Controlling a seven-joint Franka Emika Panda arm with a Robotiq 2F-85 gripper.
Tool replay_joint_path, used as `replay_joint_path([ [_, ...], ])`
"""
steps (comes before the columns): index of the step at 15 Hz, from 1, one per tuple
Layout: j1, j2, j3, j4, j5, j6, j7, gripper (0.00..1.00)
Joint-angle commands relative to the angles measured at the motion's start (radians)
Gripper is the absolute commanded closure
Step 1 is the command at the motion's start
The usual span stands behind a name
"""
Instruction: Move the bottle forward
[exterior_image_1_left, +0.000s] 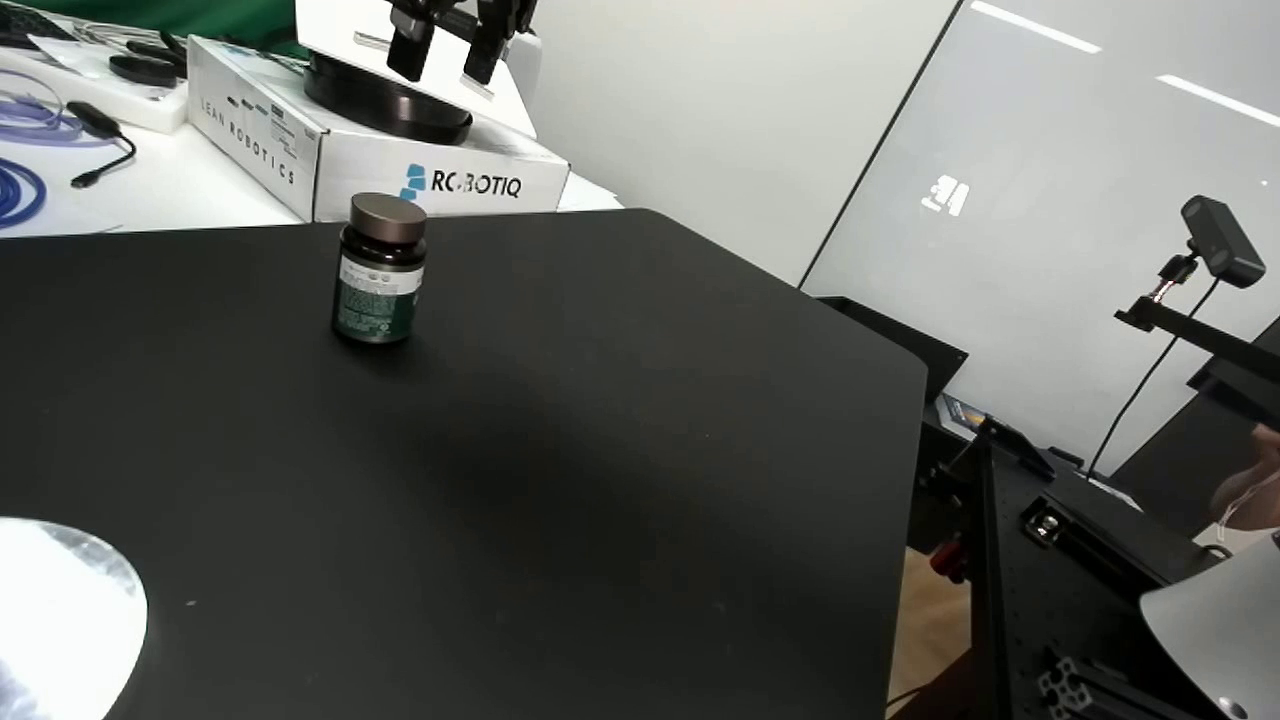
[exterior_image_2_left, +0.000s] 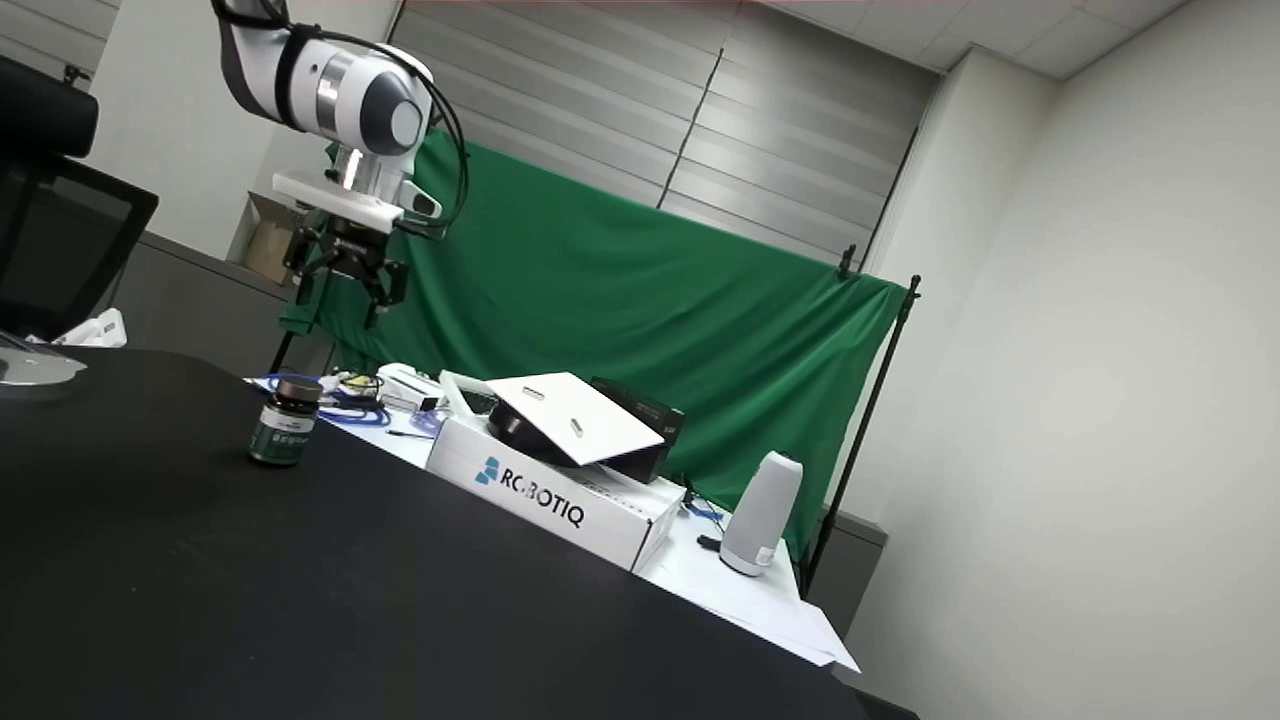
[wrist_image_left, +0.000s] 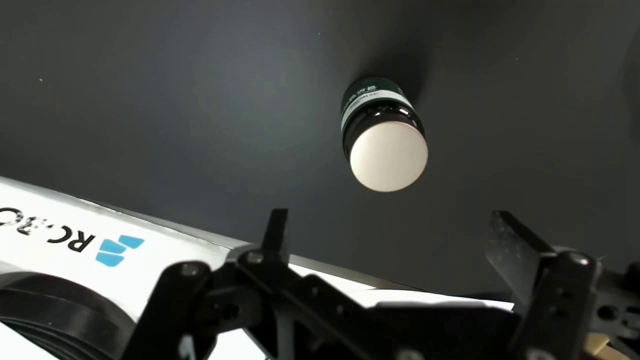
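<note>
Okay, wrist view: black metal two-finger gripper (wrist_image_left: 389, 218) spread wide, empty; squat dark green-labelled bottle (wrist_image_left: 384, 134) upright, well clear. Probably centre over it, descend straight, squeeze gently. In an exterior view: it's near the matte black tabletop's (exterior_image_1_left: 610, 470) edge. In an exterior view: green cloth backdrop (exterior_image_2_left: 620, 300).

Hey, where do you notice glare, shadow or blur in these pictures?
Wrist view: the cap washed pale, seemingly by glare, a hazy sheen on the table, dark shadow beside the bottle; in an exterior view: light streaks reflected on the glossy wall, small print on the label too fuzzy to read.
</note>
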Motion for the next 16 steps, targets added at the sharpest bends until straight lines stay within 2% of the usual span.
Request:
replay_joint_path([
  [1, 0.018, 0.007, -0.02, 0.011, 0.014, -0.004, -0.007, 0.0],
  [8, 0.02, 0.049, -0.019, 0.009, 0.028, -0.029, -0.011, 0.0],
  [16, 0.013, 0.126, -0.021, 0.031, 0.027, 0.006, -0.042, 0.0],
])
